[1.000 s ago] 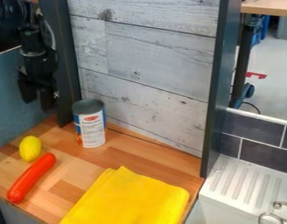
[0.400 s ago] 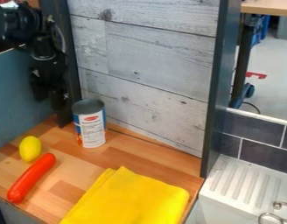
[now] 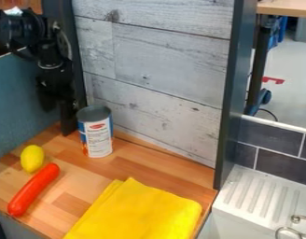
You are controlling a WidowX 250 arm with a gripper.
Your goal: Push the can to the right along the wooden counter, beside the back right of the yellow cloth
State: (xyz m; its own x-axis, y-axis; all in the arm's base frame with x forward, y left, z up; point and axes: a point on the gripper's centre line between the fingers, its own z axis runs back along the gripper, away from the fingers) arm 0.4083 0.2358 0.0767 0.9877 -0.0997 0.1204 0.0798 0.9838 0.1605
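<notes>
A: Left side first. Where was everything?

B: Yellow lemon (image 3: pixel 32 158) sat near the bench's (image 3: pixel 162 161) left edge. Red sausage (image 3: pixel 34 190) lay beside it, on a slant, one end close to the front edge. Gripper (image 3: pixel 58 112) hung over the back left corner, by the dark post (image 3: pixel 59 9). Tin can (image 3: pixel 98 135) stood upright just right of that, near the back edge. Yellow cloth (image 3: pixel 136 212) lay folded along the front, close to the right edge.

A: Hand state?

B: Black on black there, so I couldn't tell whether it was released or clenched. No object showed in its grip.

A: Risks from there?

B: My read, left to right. Sausage: a stray knock could have rolled it off the front edge, given its round shape and that near end. Gripper: a sideways swing could have scraped the post, since clearance looked thin. Can: a low approach could have clipped the rim and tipped it, as it was tall and narrow. A squeeze off-center could have spun it or let it slip; its wall was smooth and curved.

A: Delta vs the frame just before?

B: Lemon and sausage unmoved. Gripper had shifted slightly right and down, toward the can. Can and cloth unmoved.
</notes>
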